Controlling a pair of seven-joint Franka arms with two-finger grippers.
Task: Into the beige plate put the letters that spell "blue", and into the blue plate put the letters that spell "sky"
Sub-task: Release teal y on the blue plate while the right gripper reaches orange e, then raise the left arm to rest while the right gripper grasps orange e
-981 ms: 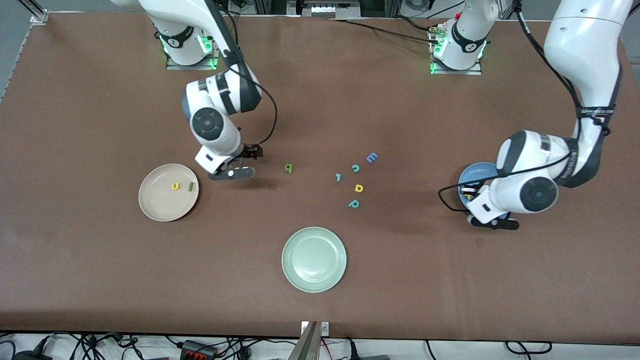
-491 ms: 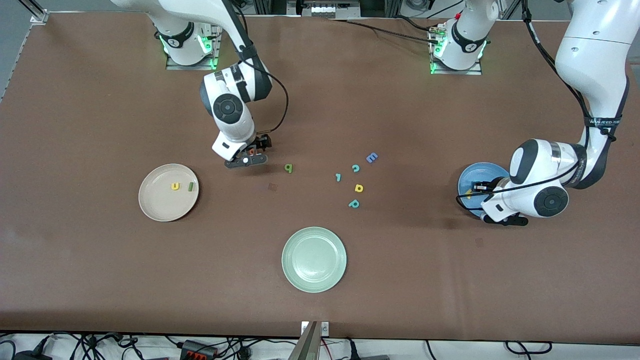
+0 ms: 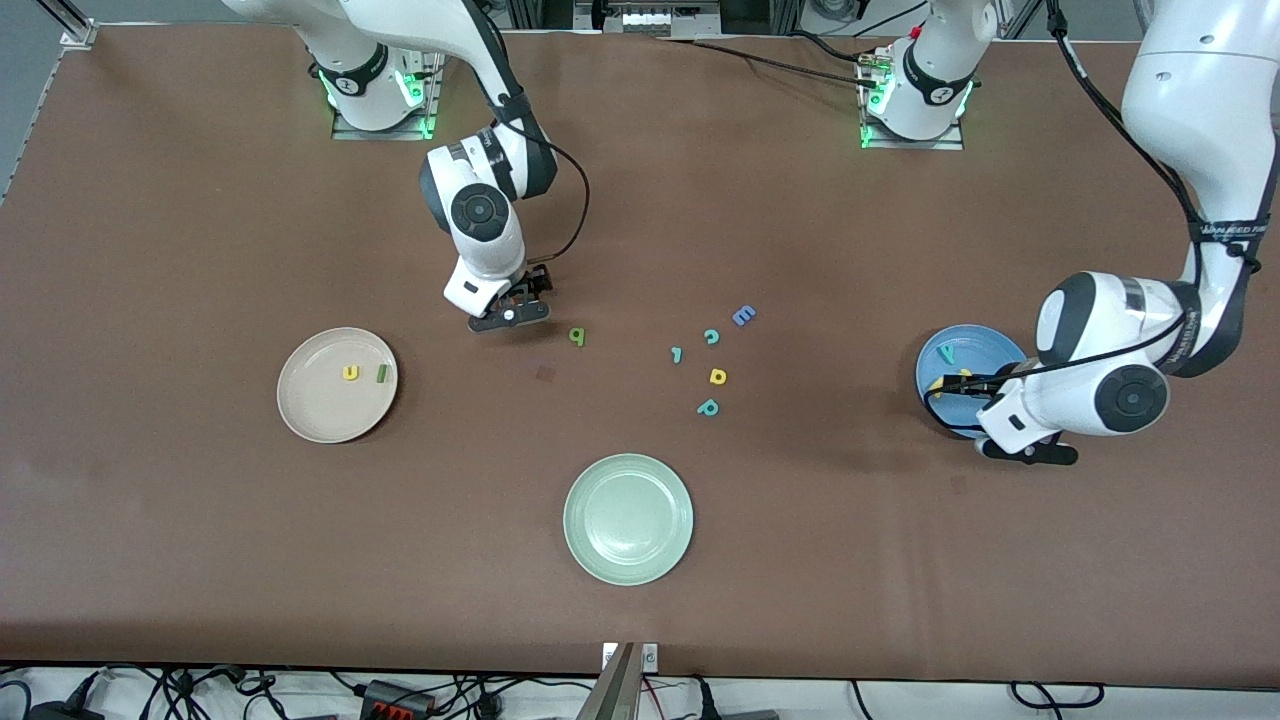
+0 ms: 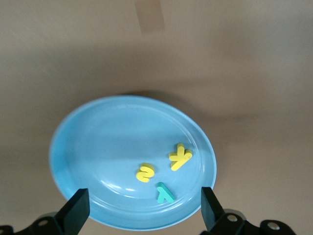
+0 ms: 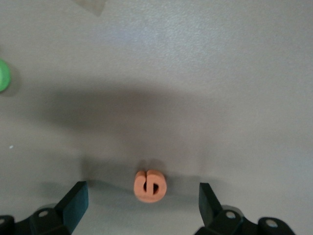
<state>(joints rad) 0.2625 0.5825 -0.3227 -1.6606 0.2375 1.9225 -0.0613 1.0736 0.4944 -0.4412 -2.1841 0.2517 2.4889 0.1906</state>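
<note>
– Two of the "blue" set are in the round off-white beige plate (image 3: 300, 410): the yellow foam u (image 3: 350, 373) and the dark green bar-shaped l (image 3: 381, 373), side by side, apart.
– And the right tool (image 3: 508, 317)?
– Over the worktop (image 3: 200, 550), farther from the front camera than that plate. Jaws wide apart, nothing clamped. Its wrist view shows the orange foam e (image 5: 149, 186) lying flat between the fingers.
– So the step in hand is the e pick?
– Looks like it. Next: drop straight down, close on the e, lift, carry to the beige plate. Thin foam, so the fingers need to get low.
– Then the b?
– Yes. The light green foam b (image 3: 577, 336) lies near that tool, toward the left arm's end. Leave the cluster past it alone: a small teal hooked letter (image 3: 677, 354), the teal c (image 3: 712, 337), the blue E-shaped letter (image 3: 743, 316), the yellow a-shaped letter (image 3: 717, 376), the teal p-shaped letter (image 3: 708, 407).
– Pale green plate (image 3: 628, 518)?
– Nothing in it, nearest the front camera.
– "sky"?
– Seems done. The round bright blue plate (image 3: 950, 350) holds the yellow s (image 4: 145, 172), the yellow k (image 4: 180, 157) and the teal y (image 4: 165, 192), close together, none touching.
– Left tool (image 3: 1030, 450)?
– Over that plate's rim, jaws apart and empty.
– Surface, room?
– Brown matte worktop, one small darker square patch (image 3: 545, 373). Green lights at both arm bases, cables along the near edge.
</note>
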